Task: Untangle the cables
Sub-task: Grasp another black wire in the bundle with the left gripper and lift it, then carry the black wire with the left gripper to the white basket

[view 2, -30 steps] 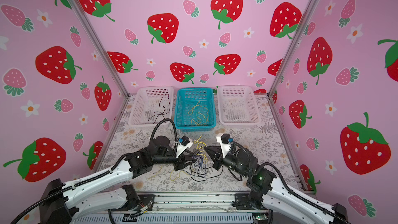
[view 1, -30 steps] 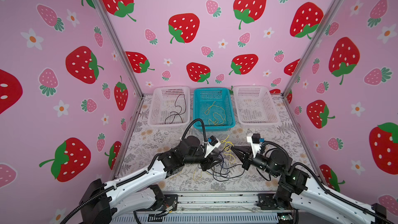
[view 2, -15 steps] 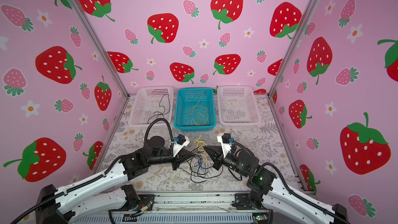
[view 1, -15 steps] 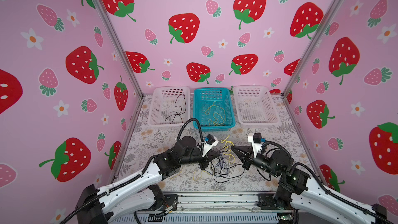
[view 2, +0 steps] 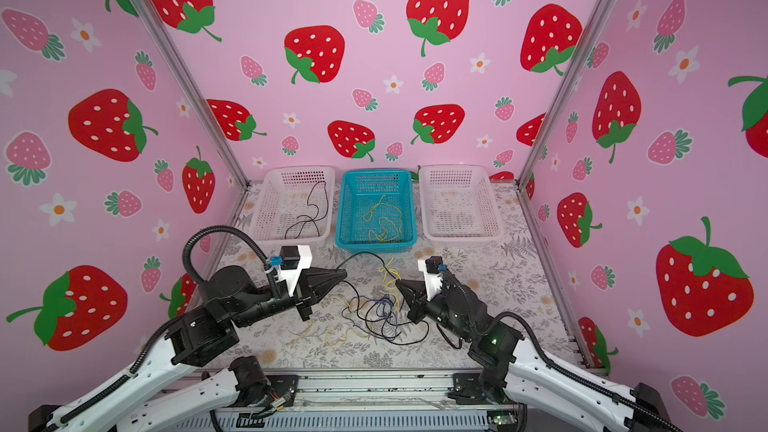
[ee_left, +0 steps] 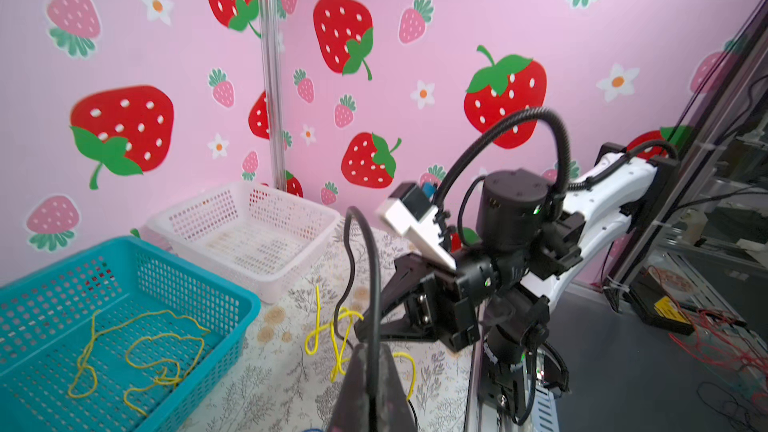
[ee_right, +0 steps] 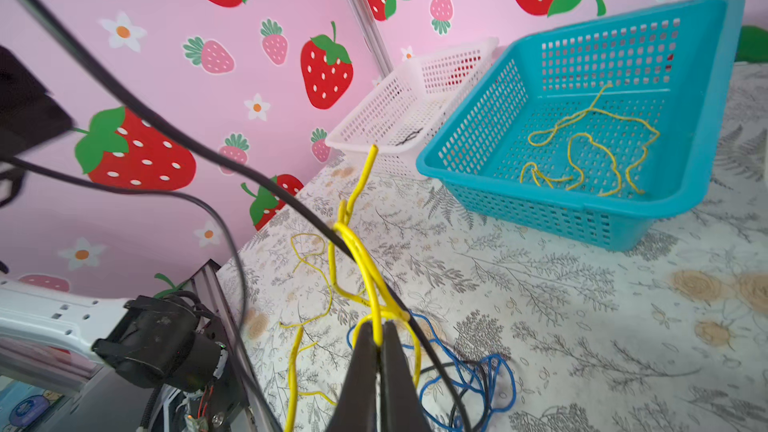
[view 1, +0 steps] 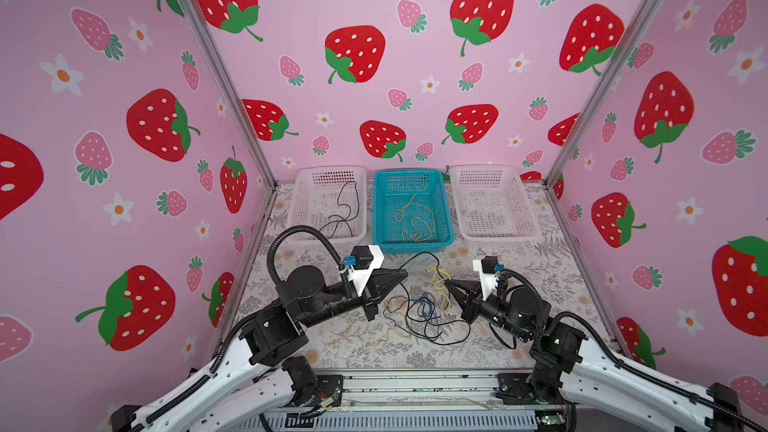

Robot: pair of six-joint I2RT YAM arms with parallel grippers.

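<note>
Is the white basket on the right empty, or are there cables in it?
Empty. In both top views the right white basket shows only bare mesh floor, nothing lying in it.

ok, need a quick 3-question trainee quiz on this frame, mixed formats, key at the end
1. Multiple choice: which thin limp wire is the right claw shut on? A) blue B) yellow C) black
2. True or false: the white plastic mesh basket on the right holds a black wire.
3. Fill in: the left claw is shut on a thin ____ wire.

Key: 1 B, the thin yellow wire. 2 false. 3 black, the thin black wire.
</note>
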